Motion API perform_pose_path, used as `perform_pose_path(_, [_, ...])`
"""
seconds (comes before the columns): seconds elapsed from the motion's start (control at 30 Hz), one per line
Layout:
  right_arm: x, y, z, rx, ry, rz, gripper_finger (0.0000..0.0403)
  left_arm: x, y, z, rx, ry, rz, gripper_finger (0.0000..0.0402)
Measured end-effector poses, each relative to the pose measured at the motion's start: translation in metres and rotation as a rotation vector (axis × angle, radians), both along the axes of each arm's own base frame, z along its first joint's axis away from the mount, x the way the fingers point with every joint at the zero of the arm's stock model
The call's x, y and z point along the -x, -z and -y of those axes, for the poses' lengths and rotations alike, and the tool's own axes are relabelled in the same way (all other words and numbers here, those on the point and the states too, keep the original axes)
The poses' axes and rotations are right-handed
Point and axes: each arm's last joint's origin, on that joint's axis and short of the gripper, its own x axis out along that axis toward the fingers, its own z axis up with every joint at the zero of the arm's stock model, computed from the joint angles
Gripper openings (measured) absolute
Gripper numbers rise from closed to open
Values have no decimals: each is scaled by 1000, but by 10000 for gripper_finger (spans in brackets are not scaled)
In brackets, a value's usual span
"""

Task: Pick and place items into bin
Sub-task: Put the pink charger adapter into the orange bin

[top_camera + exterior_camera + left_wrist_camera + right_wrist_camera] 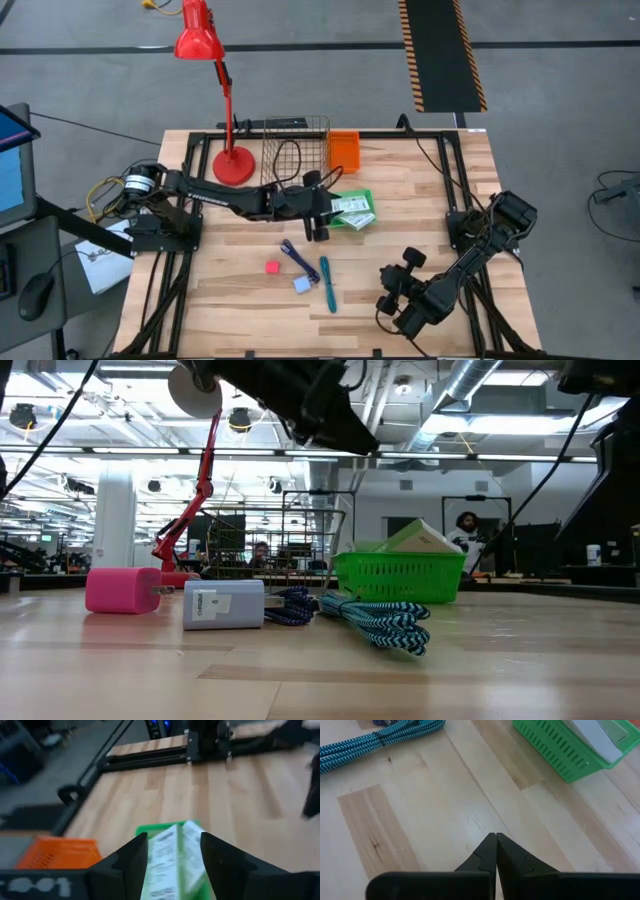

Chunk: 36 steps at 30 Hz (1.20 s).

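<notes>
Two white packets [354, 210] with green print lie in the green bin [345, 194], sticking up above its rim [420, 538]. My left gripper [172, 852] hangs open well above the bin, pointing toward the table's right edge; a packet [167, 855] shows below, between its fingers. On the wood nearer the front lie a pink cube [272, 268], a pale-blue cube [302, 285], a dark blue cord piece [293, 255] and a teal braided cord [327, 283]. My right gripper [496, 837] is shut over bare wood at the near right [385, 300].
A wire basket [295, 150] and an orange bin [343, 150] stand at the far edge, behind the green bin. A red desk lamp [232, 165] stands at the far left. Black frame rails [455, 180] run along the table's sides.
</notes>
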Motion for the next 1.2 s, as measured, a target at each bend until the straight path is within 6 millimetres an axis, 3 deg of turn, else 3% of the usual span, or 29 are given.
perform_pose_path(0.13, [-2, 0, -2, -23, 3, 21, 0, 7, -13, 4, 167, -26, 60, 173])
perform_pose_path(0.27, [-10, 0, -2, -72, 19, 66, 0, 28, -45, 7, 284, 84, 104, 172])
perform_pose_path(0.5, [-35, -1, 3, -215, 60, 134, 0, 107, -125, 17, 347, 202, 281, 171])
perform_pose_path(0.6, [-45, -3, 6, -262, 84, 182, 0, 143, -143, 30, 319, 193, 303, 171])
perform_pose_path(0.83, [-62, -6, 12, -344, 124, 262, 0, 189, -132, 54, 407, 260, 58, 171])
perform_pose_path(1.0, [-64, -6, 15, -368, 139, 254, 0, 201, -111, 70, 405, 301, -168, 171])
perform_pose_path(1.2, [-65, -6, 14, -424, 199, 297, 0, 203, -76, 76, 314, 214, -357, 171])
